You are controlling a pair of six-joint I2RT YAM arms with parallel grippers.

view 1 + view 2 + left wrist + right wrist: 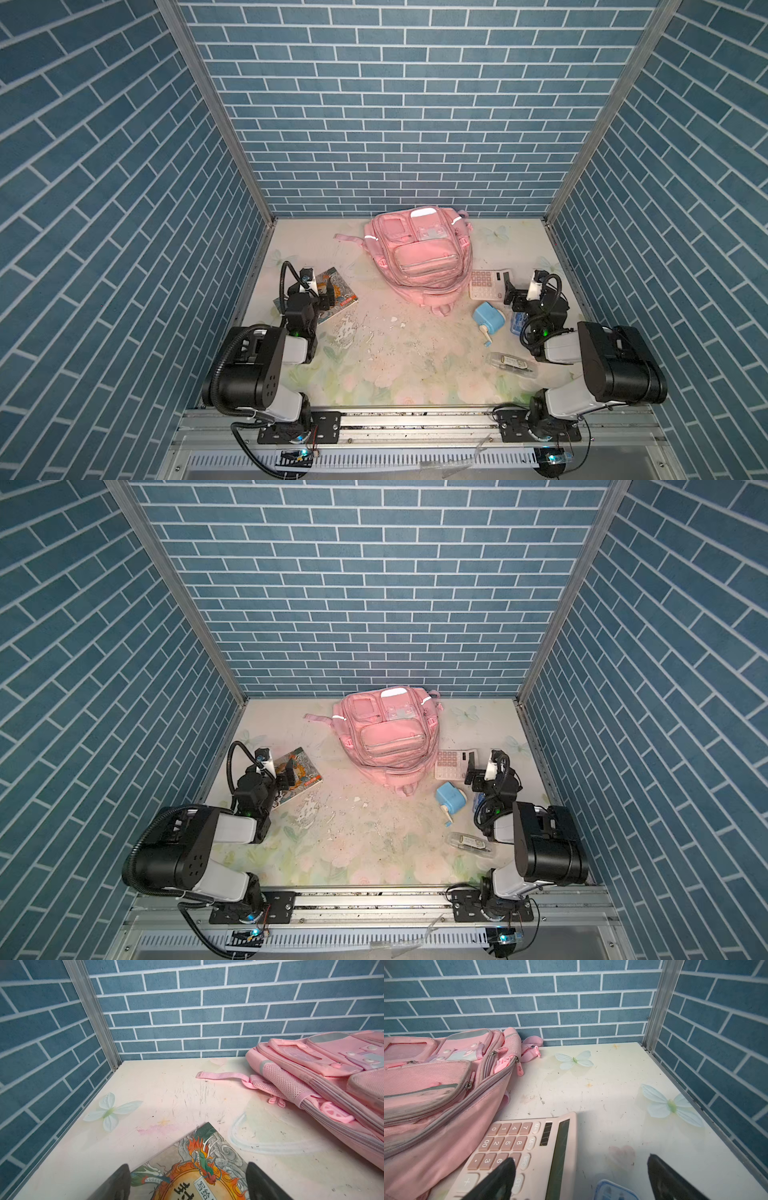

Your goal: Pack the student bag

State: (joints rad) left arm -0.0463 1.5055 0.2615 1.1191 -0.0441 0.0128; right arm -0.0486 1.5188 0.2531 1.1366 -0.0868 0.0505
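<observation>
Left fingers (116,1184) released over book (218,1157), right fingers (496,1182) released over calculator (512,1142), student bag (419,257) between, untouched.

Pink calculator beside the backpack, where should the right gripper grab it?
The flat pink plastic calculator: pinch its display end, coming from above on the side away from the pink fabric backpack, since it lies flat and that end looks clear.

FREE: centre table (395,353) | BLOCKED: book (340,291) left | calculator (484,284), blue dispenser (489,319) right | student bag (419,257) rear
</observation>
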